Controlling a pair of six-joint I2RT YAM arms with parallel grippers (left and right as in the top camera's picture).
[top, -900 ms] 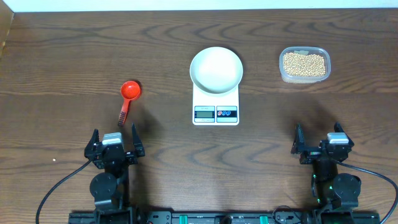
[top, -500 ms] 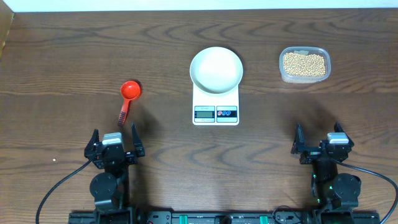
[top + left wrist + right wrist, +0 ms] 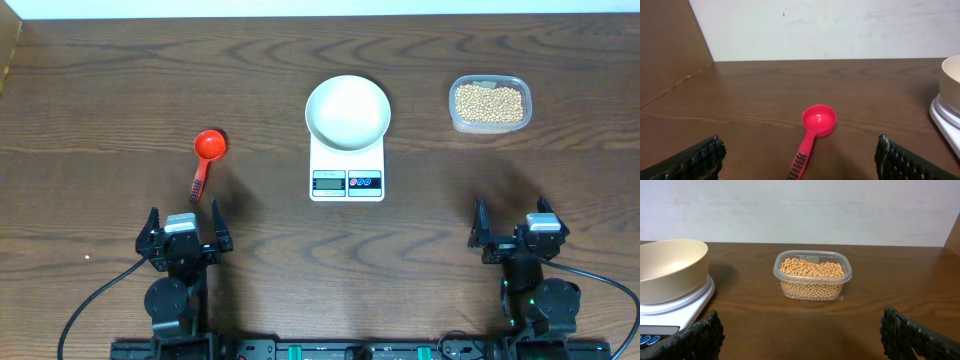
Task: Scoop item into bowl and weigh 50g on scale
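Note:
The white bowl (image 3: 347, 111) stands empty on the white scale (image 3: 347, 176) at the table's middle. Tan beans (image 3: 488, 103) fill a clear plastic tub (image 3: 489, 123) at the back right; in the right wrist view the beans (image 3: 812, 269) lie straight ahead, with the bowl (image 3: 667, 275) and scale (image 3: 675, 312) to the left. A red scoop (image 3: 207, 152) lies left of the scale, handle towards me, and shows centred in the left wrist view as the scoop (image 3: 814, 130). My left gripper (image 3: 184, 228) and right gripper (image 3: 511, 222) rest near the front edge, both open and empty.
A brown side panel (image 3: 667, 50) rises at the table's left edge. A pale wall (image 3: 800, 210) runs along the back. Bare dark wood lies between each gripper and the objects ahead of it.

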